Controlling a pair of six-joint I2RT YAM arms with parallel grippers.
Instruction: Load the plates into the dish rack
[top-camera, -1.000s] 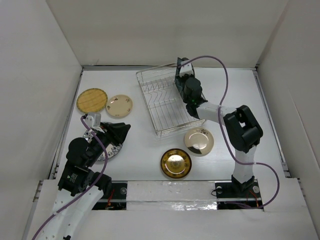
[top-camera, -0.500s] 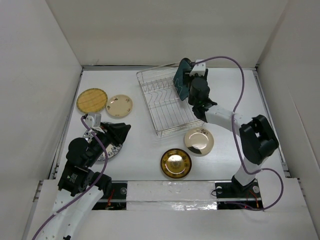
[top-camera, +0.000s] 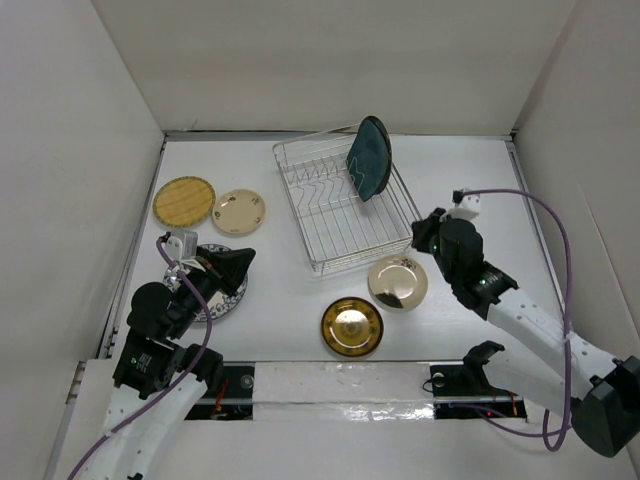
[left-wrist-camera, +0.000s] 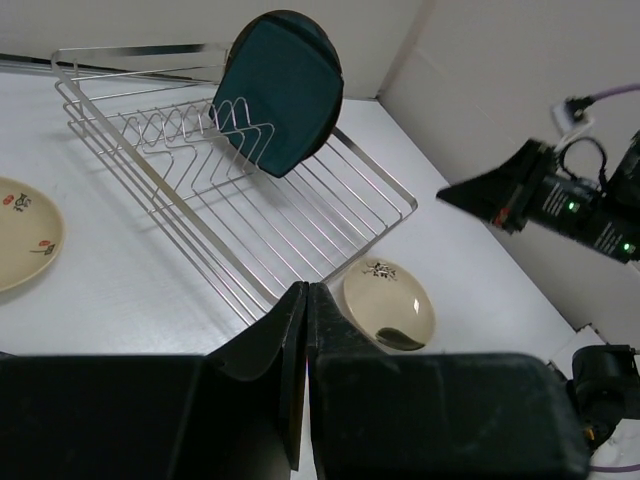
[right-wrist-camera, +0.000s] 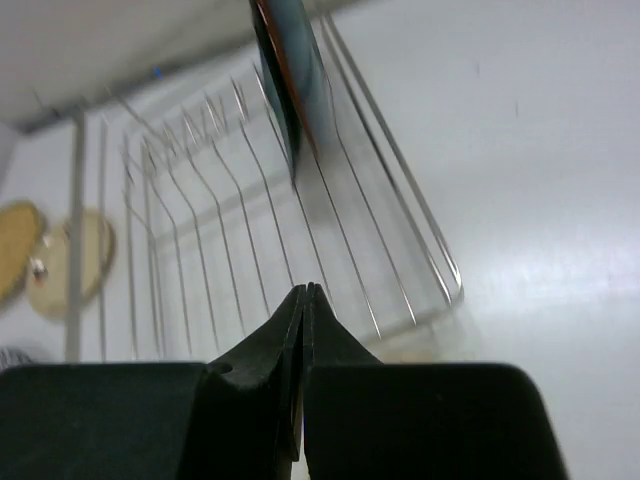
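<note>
Right hand (top-camera: 422, 236): fingers pressed together, nothing between them. It has let go of its load and drawn back from the rack to a spot off the rack's 4 o'clock corner, above the counter (top-camera: 290, 295).

Left hand (top-camera: 236, 262): also pressed together, closed up from a part-open stance. Its own camera shows nothing in the pinch. It hangs over the blue-patterned plate (top-camera: 205, 300) at the counter's 8 o'clock.

Dark teal plate (top-camera: 370, 158): now stands on edge, unsupported by any hand, at the 1 o'clock end of the dish rack (top-camera: 330, 225).

Judgement: two plates loaded, five to go.
- pale champagne plate (top-camera: 398, 282), just off the rack's 5 o'clock
- gold plate (top-camera: 352, 326), counter's 6 o'clock
- yellow woven plate (top-camera: 184, 200) and cream speckled plate (top-camera: 239, 211), side by side at 10 o'clock
- blue-patterned plate

Views:
- Left wrist view shows the teal plate's lower edge seated among the prongs, with the plate leaning; overhead cannot show this.
- Right wrist view gives the teal plate edge-on, blurred.
- Only overhead shows the gold plate.
</note>
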